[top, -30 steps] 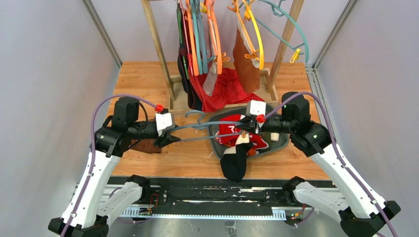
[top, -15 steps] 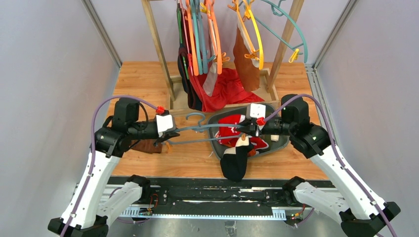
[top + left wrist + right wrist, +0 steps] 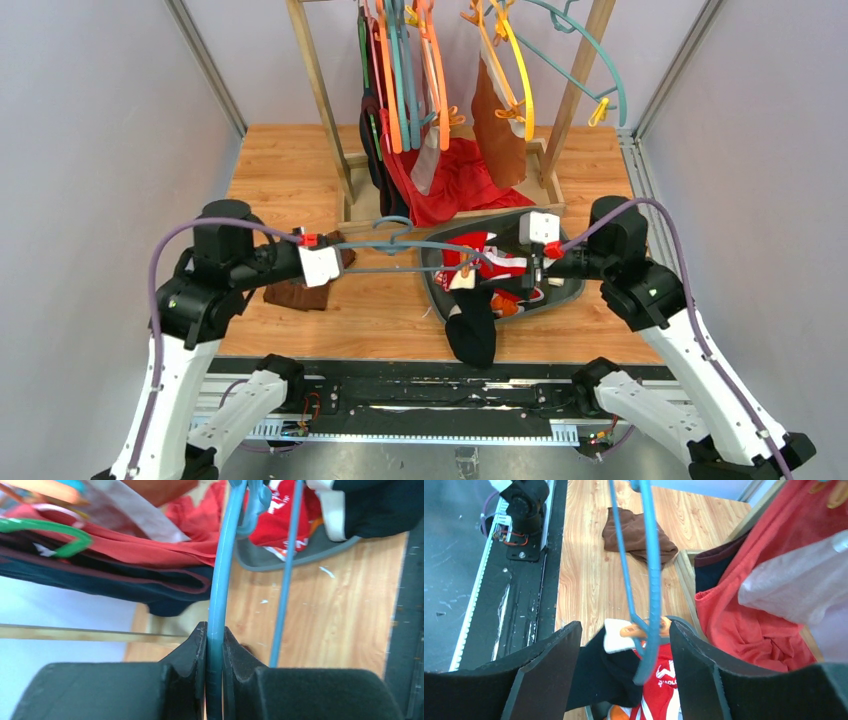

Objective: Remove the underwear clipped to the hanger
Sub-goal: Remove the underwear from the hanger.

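A blue hanger (image 3: 410, 247) lies level between the arms, and my left gripper (image 3: 340, 258) is shut on its left end. In the left wrist view the jaws (image 3: 215, 632) pinch the blue bar (image 3: 220, 575). An orange clip (image 3: 644, 628) at the hanger's right end sits on the white waistband of black underwear (image 3: 472, 322), which droops over the grey tray's (image 3: 565, 292) front rim. Red underwear (image 3: 492, 262) with white trim lies in the tray. My right gripper (image 3: 515, 268) is open, its jaws (image 3: 624, 630) straddling the hanger's end and the clip without touching them.
A wooden rack (image 3: 318, 90) at the back holds orange and teal hangers (image 3: 405, 80), a large red cloth (image 3: 455, 180) and a brown garment (image 3: 498, 125). A dark brown cloth (image 3: 298, 295) lies on the table by the left arm. A black rail (image 3: 420, 385) runs along the near edge.
My left gripper closed on the hanger and pulled it left. My right gripper opened, let go of the clip end, and drew back to the right.
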